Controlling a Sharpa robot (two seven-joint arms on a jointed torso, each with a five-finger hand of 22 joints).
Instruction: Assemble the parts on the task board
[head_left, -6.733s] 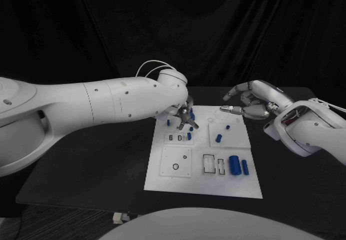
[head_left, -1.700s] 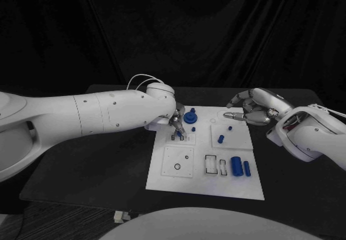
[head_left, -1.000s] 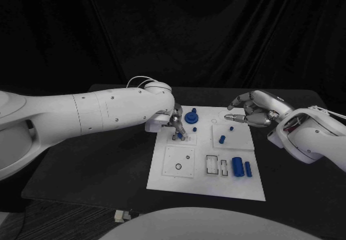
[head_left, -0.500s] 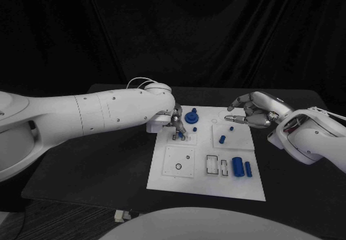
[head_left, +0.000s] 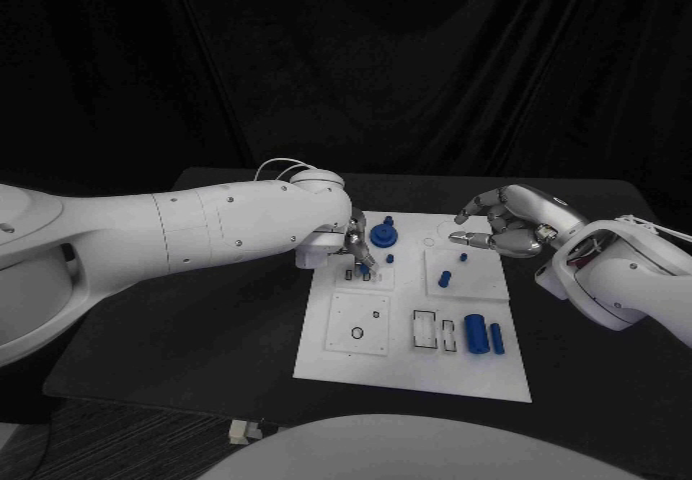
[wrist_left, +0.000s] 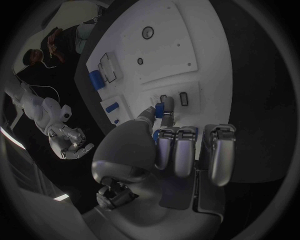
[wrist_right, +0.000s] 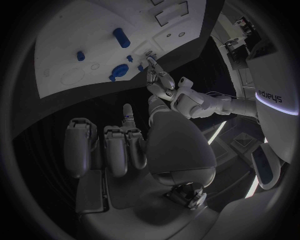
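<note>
One small blue part (wrist_left: 159, 109) is pinched by the left hand (wrist_left: 164, 131) over a slot on the task board (head_left: 411, 372); push it straight down, slowly. Right hand (head_left: 508, 224) hovers, curled and holding nothing

robot lab or test cell | black curtains (head_left: 433, 90) draped behind and around | black table (head_left: 188, 330) carrying a white task board (head_left: 411, 372) with recessed slots and small blue parts (head_left: 472, 328) | workspace staged for bench trials, nothing domestic
</note>
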